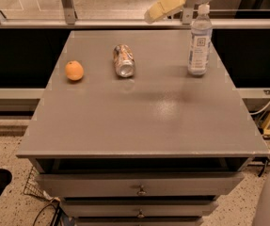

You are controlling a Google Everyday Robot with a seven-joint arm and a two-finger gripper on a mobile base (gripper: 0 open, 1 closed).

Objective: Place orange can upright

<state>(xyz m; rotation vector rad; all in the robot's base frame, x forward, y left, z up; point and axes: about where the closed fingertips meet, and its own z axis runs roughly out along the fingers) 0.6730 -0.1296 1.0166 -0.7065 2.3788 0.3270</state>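
The orange can (124, 60) lies on its side on the grey table (144, 117), toward the back and left of centre, with one shiny silver end facing me. My gripper (162, 6) hangs high above the table's far edge, up and to the right of the can and well clear of it. Its tan fingers point down-left.
A round orange fruit (74, 70) sits to the left of the can. A clear water bottle (200, 40) with a white cap stands upright at the back right. Drawers (140, 186) run below the table's front edge, and a rail crosses behind it.
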